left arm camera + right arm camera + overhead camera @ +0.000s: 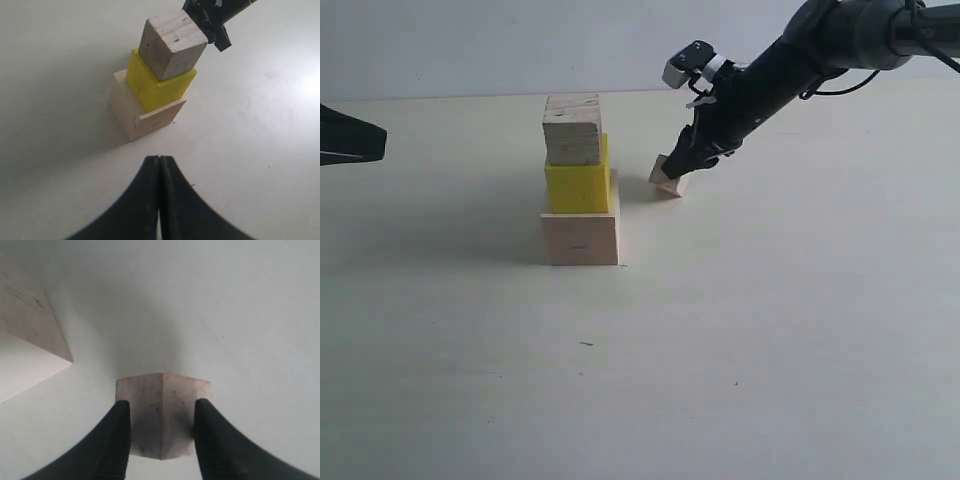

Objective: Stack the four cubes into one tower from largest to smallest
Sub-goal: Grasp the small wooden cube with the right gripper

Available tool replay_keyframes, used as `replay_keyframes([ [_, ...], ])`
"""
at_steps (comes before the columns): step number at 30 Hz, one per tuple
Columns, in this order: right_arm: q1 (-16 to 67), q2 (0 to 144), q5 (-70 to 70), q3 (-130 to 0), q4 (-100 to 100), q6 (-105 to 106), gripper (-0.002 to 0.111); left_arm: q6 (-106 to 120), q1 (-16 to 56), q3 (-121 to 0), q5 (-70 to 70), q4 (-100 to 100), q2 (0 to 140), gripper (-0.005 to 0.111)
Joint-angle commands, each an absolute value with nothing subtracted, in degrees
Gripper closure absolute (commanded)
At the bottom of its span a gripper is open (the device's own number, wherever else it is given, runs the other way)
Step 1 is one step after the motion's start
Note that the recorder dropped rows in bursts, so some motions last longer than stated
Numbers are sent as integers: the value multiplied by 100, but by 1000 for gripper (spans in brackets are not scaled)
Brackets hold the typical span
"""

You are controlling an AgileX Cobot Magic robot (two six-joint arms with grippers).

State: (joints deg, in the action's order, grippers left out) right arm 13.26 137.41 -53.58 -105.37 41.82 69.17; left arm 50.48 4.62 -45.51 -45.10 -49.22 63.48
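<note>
Three of the four cubes form a tower at centre-left: the largest pale wood cube (580, 237) at the bottom, the yellow cube (577, 187) on it, and a smaller pale wood cube (571, 130) on top. The smallest pale wood cube (665, 180) sits tilted on the table just right of the tower. My right gripper (678, 170) reaches down onto it. In the right wrist view both fingers (120, 425) press its sides, so the gripper (162, 402) is shut on the cube (160, 432). My left gripper (159, 159) is shut and empty, hanging back from the tower (160, 87).
The pale tabletop (770, 350) stretches bare in front and to the right. My left gripper's dark tip (350, 135) pokes in at the far left edge. The right arm (800, 60) slants down from the upper right. A wall rises behind.
</note>
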Motion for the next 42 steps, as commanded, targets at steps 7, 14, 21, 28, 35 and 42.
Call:
replay_keyframes([
  [7,1330,13332,-6129,-10499,2308,6084,108,5053,476,-4548,-4525,-4958,6334,107],
  [14,1330,12764,-6225,-10489,2298,5523,108,5053,476,-4548,-4525,-4947,6334,107],
  [21,1330,12665,-6467,-10489,2487,5523,108,5053,476,-4548,-4525,-4947,6334,107],
  [28,1330,12767,-6467,-10489,3350,5910,84,5053,476,-4548,-4525,-4947,6334,107],
  [35,1341,13033,-6478,-10489,3393,5995,40,5053,476,-4548,-4525,-4947,6334,107],
  [42,1519,13071,-6454,-10489,3190,5984,42,5053,476,-4548,-4525,-4947,6334,107],
])
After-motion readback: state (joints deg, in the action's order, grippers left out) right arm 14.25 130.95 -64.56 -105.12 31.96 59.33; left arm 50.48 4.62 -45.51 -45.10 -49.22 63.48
